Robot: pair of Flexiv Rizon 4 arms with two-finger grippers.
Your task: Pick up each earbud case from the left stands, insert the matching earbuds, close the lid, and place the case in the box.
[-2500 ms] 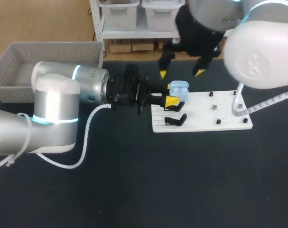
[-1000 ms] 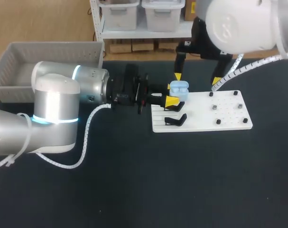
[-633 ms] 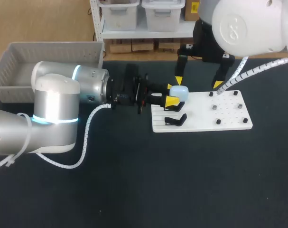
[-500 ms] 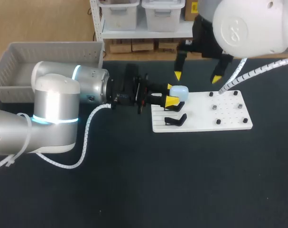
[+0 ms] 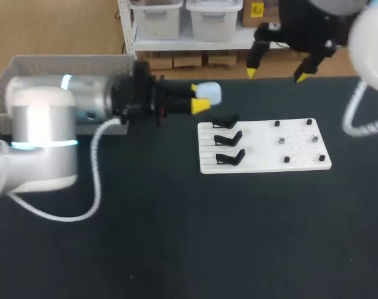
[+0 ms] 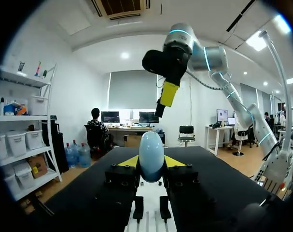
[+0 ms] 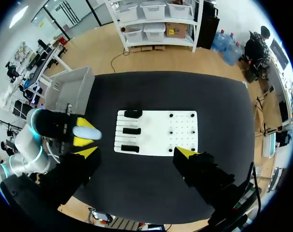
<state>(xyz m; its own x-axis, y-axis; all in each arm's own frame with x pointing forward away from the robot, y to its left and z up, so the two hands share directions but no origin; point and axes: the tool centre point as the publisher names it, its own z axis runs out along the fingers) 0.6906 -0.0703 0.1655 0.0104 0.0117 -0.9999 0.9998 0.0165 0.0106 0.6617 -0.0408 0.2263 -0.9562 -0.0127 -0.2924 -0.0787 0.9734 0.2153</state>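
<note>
Pale-blue case [image 5: 207, 92], clamped in left pincer [image 5: 200, 101], has lifted clear of the stands [image 5: 225, 121], box [image 5: 64, 60] next; right pincer [image 5: 276, 73] gapes empty.

Bright, even light from ceiling lamps [image 6: 124, 55] casts only soft, faint shadows on the dark table [image 5: 176, 237].

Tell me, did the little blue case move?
Yes. The earbud case, in the left pincer, has left the white stand board and shifted toward the grey box.
</note>
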